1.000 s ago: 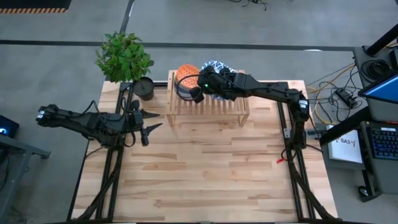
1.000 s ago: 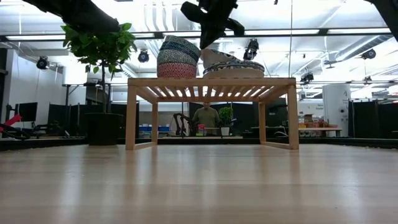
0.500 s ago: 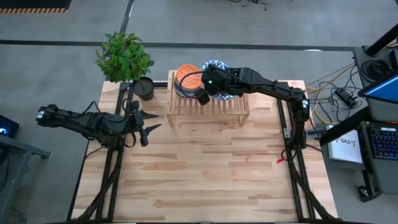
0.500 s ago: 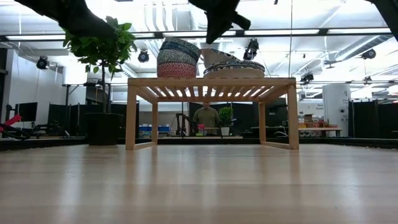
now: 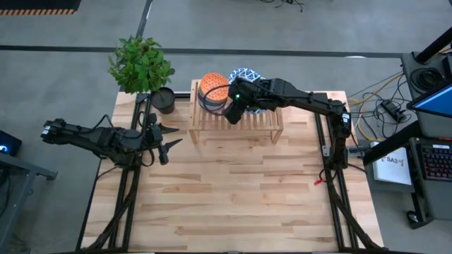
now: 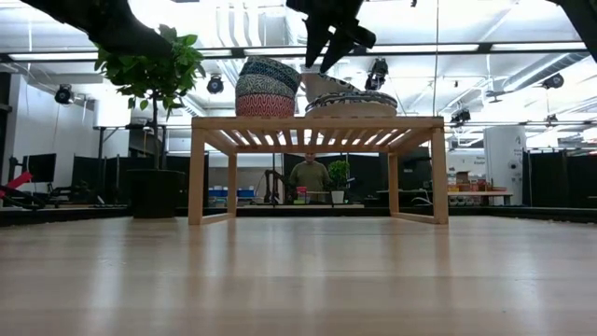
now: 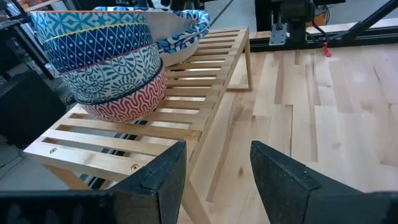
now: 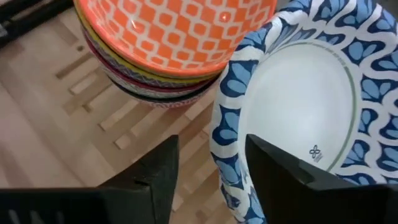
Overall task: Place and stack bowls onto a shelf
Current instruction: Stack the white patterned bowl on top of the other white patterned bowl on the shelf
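My right gripper (image 5: 231,113) hangs above the shelf (image 5: 236,120), which stands along the far edge of the worktop (image 5: 233,197), a little toward the far left corner's side of centre. Its jaws are released and hold nothing; through the right wrist camera my two dark fingers (image 8: 155,171) straddle the blue-patterned rim of the wide bowl (image 8: 305,93) without pinching it. That wide bowl, white in the centre, sits on the right half of the slatted top, on more blue-rimmed bowls beneath it, tilted rather than lying flat, as the low view shows. Just beside it, touching or nearly so, the stack of small bowls (image 5: 211,90) occupies the left half of the shelf, the orange one (image 8: 177,31) on top with yellow, pink and dark ones nested below; from the low camera the stack leans slightly. My left gripper (image 5: 171,141) waits near the left edge of the worktop, just short of the shelf, jaws parted and empty, pointing toward the rack's left leg. A potted plant (image 5: 141,67) stands at the far left corner, just beside the shelf's left end. Beyond the worktop, under the shelf in the low view, a person (image 6: 309,177) stands far back in the room.
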Controlling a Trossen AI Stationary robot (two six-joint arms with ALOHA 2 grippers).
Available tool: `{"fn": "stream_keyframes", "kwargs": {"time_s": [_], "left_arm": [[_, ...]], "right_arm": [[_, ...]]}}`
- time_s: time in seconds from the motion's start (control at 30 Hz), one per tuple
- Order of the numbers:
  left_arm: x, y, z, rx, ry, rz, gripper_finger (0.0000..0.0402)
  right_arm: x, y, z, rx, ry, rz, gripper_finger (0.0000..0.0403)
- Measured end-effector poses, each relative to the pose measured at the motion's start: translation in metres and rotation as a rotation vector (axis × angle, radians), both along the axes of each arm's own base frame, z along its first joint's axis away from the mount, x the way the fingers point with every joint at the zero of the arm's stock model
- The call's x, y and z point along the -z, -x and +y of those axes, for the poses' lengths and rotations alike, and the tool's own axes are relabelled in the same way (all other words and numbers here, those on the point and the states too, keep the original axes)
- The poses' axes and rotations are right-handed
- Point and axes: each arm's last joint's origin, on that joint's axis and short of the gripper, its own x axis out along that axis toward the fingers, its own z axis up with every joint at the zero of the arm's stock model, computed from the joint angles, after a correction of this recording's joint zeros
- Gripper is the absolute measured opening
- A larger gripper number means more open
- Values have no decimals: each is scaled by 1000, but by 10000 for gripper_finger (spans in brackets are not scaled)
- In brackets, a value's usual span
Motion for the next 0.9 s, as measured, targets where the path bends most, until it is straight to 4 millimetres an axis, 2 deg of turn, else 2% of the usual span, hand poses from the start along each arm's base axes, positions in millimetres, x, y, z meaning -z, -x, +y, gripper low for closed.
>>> {"fn": "stream_keyframes", "kwargs": {"time_s": [0.17,0.33,0.5,0.73,0.9], "left_arm": [[0,0,0,0,0,-1,162],[0,0,0,0,0,-1,162],[0,0,0,0,-1,3,162],[0,0,0,0,-1,5,162],[1,0,0,0,-2,7,162]], "right_arm": [[13,-8,0,22,57,63,180],[21,-13,-3,37,110,108,163],[20,-12,-3,44,121,110,120],[18,-12,-3,4,149,134,38],[12,-8,-2,-21,164,153,11]]}}
